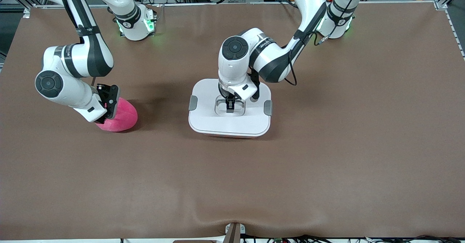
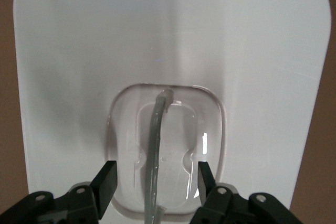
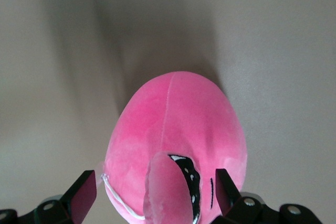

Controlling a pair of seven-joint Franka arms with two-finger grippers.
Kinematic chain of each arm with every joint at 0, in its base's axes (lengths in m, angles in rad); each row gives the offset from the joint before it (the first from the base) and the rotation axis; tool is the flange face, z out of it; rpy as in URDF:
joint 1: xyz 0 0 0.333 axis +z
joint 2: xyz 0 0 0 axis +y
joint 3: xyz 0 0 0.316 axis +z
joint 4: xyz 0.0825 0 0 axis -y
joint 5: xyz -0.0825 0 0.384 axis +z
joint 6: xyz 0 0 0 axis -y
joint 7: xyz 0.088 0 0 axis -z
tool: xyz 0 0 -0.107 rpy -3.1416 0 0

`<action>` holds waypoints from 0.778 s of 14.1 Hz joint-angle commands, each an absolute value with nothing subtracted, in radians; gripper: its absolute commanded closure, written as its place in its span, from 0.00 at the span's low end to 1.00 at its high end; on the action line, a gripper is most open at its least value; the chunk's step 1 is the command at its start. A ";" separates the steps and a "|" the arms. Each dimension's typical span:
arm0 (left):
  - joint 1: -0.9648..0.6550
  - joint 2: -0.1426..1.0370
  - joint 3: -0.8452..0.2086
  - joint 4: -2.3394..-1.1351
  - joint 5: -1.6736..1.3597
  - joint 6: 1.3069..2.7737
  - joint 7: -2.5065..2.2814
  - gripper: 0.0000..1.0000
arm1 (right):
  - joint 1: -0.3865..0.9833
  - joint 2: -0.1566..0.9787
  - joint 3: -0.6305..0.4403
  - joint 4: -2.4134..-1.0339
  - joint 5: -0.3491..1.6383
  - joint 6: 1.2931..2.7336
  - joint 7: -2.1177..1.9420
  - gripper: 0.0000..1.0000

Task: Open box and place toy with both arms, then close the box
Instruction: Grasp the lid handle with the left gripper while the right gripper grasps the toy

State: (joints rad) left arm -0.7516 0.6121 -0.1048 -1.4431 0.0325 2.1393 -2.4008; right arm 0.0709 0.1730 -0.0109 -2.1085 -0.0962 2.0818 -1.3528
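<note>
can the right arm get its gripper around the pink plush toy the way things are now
Probably yes. The right gripper is open, its fingers either side of the rounded hot-pink plush toy, nothing between them; the white-lidded plastic box sits clear.

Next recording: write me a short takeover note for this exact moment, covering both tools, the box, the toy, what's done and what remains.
Left tool: down in the lid's recessed handle, fingers open either side of it, no grip visible yet.
Right tool: open, straddling the toy, not clamped.
Box: mid-table, white lid on.
Toy: on the table toward the right arm's end, beside the box.
Done: both tools positioned.
Left: grip handle, lift lid, pick toy, place it inside, close box.
</note>
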 commanded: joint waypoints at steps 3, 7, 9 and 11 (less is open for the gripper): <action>-0.761 0.609 -0.100 -1.437 0.071 2.137 -2.428 0.44 | 0.044 0.169 -0.003 -2.109 -0.118 2.085 -1.385 1.00; -0.761 0.600 -0.101 -1.440 0.074 2.112 -2.427 0.51 | 0.043 0.169 -0.003 -2.106 -0.118 2.086 -1.384 1.00; -0.764 0.598 -0.103 -1.442 0.074 2.092 -2.427 0.53 | 0.038 0.170 -0.003 -2.099 -0.110 2.094 -1.376 1.00; -0.770 0.595 -0.103 -1.447 0.075 2.073 -2.425 0.58 | 0.041 0.173 -0.002 -2.071 -0.109 2.092 -1.332 1.00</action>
State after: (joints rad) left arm -0.7570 0.6118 -0.1062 -1.4429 0.0498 2.1049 -2.4014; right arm 0.0547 0.1743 -0.0114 -2.0982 -0.0996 2.0976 -1.3612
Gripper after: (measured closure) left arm 0.559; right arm 0.885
